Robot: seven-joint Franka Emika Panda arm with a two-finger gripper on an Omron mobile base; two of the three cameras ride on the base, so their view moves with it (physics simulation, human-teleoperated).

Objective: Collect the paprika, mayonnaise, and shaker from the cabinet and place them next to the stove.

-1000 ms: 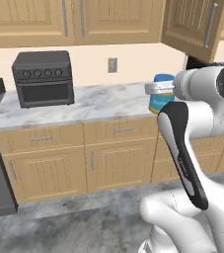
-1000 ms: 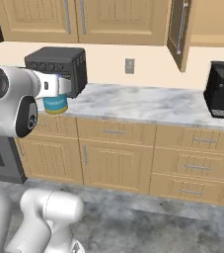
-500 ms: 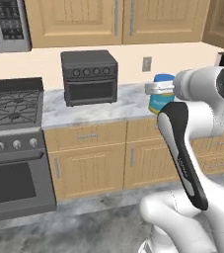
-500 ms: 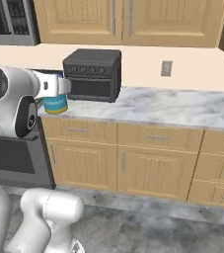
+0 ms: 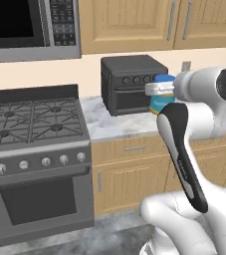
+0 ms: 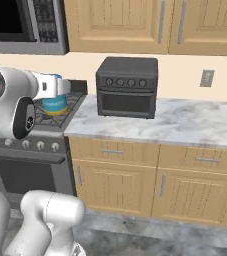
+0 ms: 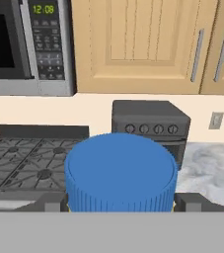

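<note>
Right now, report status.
Claw shut on mayonnaise, carried in the air. Stove ahead left. Toaster oven on the counter.

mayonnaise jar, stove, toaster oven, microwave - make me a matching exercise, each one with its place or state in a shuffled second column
Things:
1. mayonnaise
2. stove
3. toaster oven
4. microwave

Places or states:
A. mounted on the wall above the burners
B. standing on the marble counter beside the range
C. held off the counter in the gripper
D. below the microwave, knobs along its silver front

Pairs: 1-C, 2-D, 3-B, 4-A
</note>
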